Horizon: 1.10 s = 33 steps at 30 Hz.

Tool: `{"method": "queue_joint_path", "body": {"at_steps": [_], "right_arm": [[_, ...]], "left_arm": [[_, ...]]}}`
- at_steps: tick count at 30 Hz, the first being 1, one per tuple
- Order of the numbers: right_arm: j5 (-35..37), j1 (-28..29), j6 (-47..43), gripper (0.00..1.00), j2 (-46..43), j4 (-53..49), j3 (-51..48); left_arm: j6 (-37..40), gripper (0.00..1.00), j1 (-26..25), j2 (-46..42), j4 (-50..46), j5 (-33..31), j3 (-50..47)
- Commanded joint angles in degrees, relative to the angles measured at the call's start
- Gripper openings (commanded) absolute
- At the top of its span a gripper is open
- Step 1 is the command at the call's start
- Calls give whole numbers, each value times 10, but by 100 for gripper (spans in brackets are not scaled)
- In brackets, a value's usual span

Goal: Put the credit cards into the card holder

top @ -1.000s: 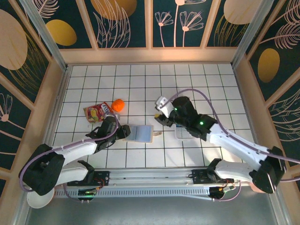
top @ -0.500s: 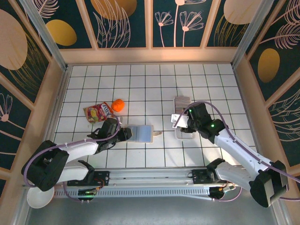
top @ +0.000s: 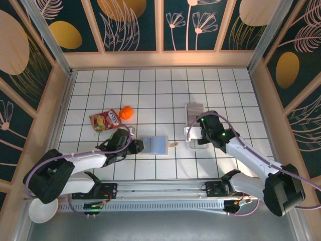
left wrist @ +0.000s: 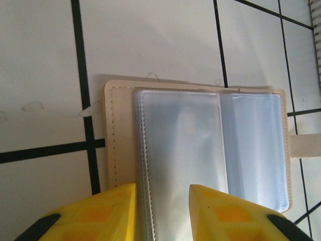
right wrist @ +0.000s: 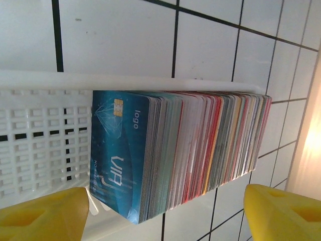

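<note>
From above, I see the card holder (top: 154, 144) open on the surface (top: 165, 90), left gripper (top: 138, 145) at its left edge. Left wrist: jaws narrow astride the sleeves (left wrist: 180, 150), perhaps pinching. Right wrist: right gripper (right wrist: 165, 216) wide over credit cards (right wrist: 200, 145) in the tray (right wrist: 45, 125); I'd pinch one only.

Open card holder (left wrist: 119, 135), gripper (left wrist: 163, 196) straddling clear sleeves (left wrist: 251, 145)

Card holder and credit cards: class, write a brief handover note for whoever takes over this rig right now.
Left gripper: jaws narrowly apart over the open card holder's clear sleeves.
Right gripper: wide open, straddling the credit cards, stacked on edge in the white tray.
Done: holder lies open; no card seen inside.
Left: pick cards, slide them into sleeves.
</note>
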Motion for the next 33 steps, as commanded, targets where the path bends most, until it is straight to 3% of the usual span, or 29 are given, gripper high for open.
{"method": "queue_joint_path", "body": {"at_steps": [1,22,28,33], "right_arm": [[15,-2,-32,81,19,45,-6],[21,10,-30,80,125,112,10],[20,10,-23,69,126,110,15],[27,10,-25,53,126,105,18]], "left_arm": [[-15,32,-10,-1,3,29,-11],[-30,32,-14,-19,26,33,-42],[-43,25,-14,-10,49,37,-54],[-42,24,-15,-8,50,36,-56]]}}
